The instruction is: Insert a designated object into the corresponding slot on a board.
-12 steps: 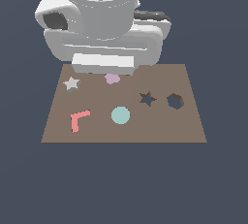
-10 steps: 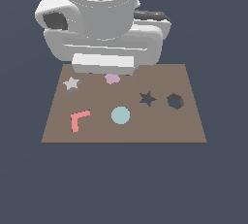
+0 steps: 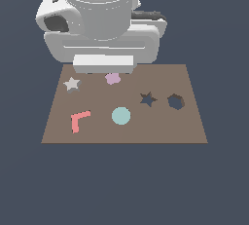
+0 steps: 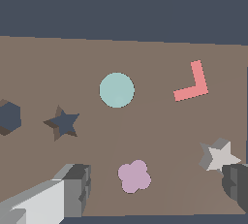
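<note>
Hovering over the flat matte brown rectangular board [image 3: 194, 121], the gripper [image 4: 155, 194] holds its blocky grey fingers [image 4: 75, 189] spread apart.
The small flat pale grey five-pointed star piece [image 4: 220, 155] lies on the board just beside one finger, well apart from the dark star-shaped cutout [image 4: 62, 122].

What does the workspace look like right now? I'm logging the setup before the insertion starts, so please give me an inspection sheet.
Surface: brown board, flat, on a plain dark ground.
Job's things: pale grey star piece lies on the board near its far corner on the exterior view's left; star slot is vacant, beside the hexagonal slot.
Clutter: lilac blob piece, teal disc, pink L-shaped piece, all seated flush in their slots in the board.
Grippers: gripper open, holding nothing; the wrist view shows the lilac blob between its fingers and the star by the other finger.
Cables: nothing seen.
Surroundings: nothing seen.
</note>
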`<state>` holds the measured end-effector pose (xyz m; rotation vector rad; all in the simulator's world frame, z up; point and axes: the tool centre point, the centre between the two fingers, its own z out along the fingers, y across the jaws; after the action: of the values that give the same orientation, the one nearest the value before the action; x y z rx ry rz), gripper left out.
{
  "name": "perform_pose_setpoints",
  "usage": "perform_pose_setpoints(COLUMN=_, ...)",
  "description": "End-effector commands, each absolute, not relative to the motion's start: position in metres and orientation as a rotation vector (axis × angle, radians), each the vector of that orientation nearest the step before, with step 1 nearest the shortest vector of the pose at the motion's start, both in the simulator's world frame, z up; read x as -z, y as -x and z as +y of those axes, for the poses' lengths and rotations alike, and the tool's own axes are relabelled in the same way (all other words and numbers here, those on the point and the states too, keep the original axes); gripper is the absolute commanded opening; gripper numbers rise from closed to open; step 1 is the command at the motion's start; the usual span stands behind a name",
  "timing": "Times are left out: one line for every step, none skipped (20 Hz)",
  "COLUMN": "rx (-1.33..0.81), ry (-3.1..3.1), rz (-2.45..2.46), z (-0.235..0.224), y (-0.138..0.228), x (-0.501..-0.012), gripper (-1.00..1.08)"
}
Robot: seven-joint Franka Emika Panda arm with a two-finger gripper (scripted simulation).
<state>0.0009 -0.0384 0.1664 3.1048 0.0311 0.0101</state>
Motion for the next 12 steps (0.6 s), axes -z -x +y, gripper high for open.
perform_pose_setpoints(rx=-0.010, ry=-3.105, rz=0.076, z=-0.041, y=0.002, x=-0.163, gripper=1.00)
perform_pose_setpoints(rx=-0.010, ry=-3.104, rz=0.099, z=-0.042, y=0.004, x=-0.162, gripper=1.00)
perform_pose_setpoints(rx=-0.009, ry=-3.104, rz=0.123, z=-0.044, y=0.005, x=-0.161, gripper=1.00)
perform_pose_setpoints(rx=-0.009, ry=-3.103, rz=0.148, z=-0.045, y=0.007, x=-0.159, gripper=1.00)
perform_pose_setpoints(rx=-0.009, ry=-3.102, rz=0.176, z=-0.047, y=0.009, x=-0.157, gripper=1.00)
perform_pose_setpoints(rx=-0.009, ry=-3.101, rz=0.204, z=-0.048, y=0.011, x=-0.156, gripper=1.00)
perform_pose_setpoints(rx=-0.009, ry=-3.100, rz=0.235, z=-0.050, y=0.013, x=-0.154, gripper=1.00)
perform_pose_setpoints(rx=-0.009, ry=-3.098, rz=0.267, z=-0.052, y=0.015, x=-0.152, gripper=1.00)
perform_pose_setpoints(rx=-0.009, ry=-3.095, rz=0.301, z=-0.054, y=0.017, x=-0.150, gripper=1.00)
perform_pose_setpoints(rx=-0.009, ry=-3.092, rz=0.336, z=-0.057, y=0.019, x=-0.147, gripper=1.00)
perform_pose_setpoints(rx=-0.009, ry=-3.089, rz=0.373, z=-0.059, y=0.021, x=-0.145, gripper=1.00)
perform_pose_setpoints(rx=-0.009, ry=-3.084, rz=0.411, z=-0.062, y=0.023, x=-0.143, gripper=1.00)
